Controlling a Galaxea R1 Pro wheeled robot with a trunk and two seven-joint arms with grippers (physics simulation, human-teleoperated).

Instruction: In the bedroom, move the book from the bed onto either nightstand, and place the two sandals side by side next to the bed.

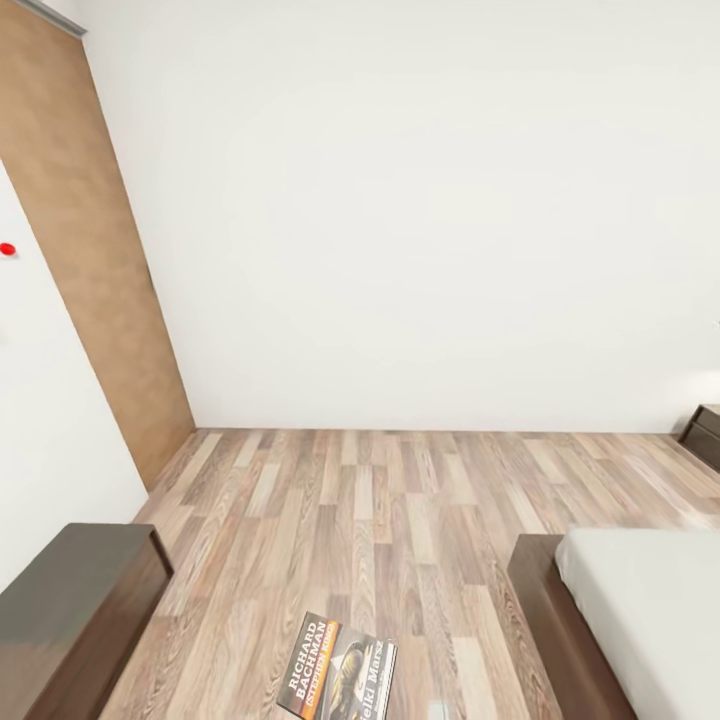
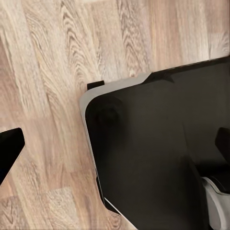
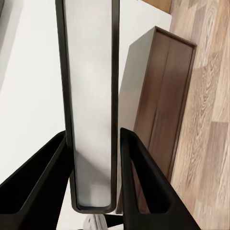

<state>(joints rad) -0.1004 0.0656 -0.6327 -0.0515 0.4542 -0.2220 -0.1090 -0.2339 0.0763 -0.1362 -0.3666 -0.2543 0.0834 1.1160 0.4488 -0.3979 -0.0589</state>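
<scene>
Bedroom, facing a bare white wall over plank floor (image 1: 380, 520). Bed (image 1: 640, 610) low at right, its grey mattress bare at this corner. Book (image 1: 338, 668) shows cover-up at the bottom of the head view, clear of the bed, apparently lying on the floor

Right end effector (image 3: 93, 191): both fingers (image 3: 141, 182) closed against a thin dark-edged slab, not the book. Held by one end, probably so it can be slid flat onto a top

Left end effector (image 2: 115, 146): fingertips wide apart, empty, hanging over the floor beside the robot's dark base (image 2: 153, 158)

Dark cabinet (image 1: 70, 600) with a glossy top stands near left; nightstand or dresser, cannot tell. Another dark cabinet corner (image 1: 705, 435) shows beyond the bed

Book stays on the floor for now
</scene>
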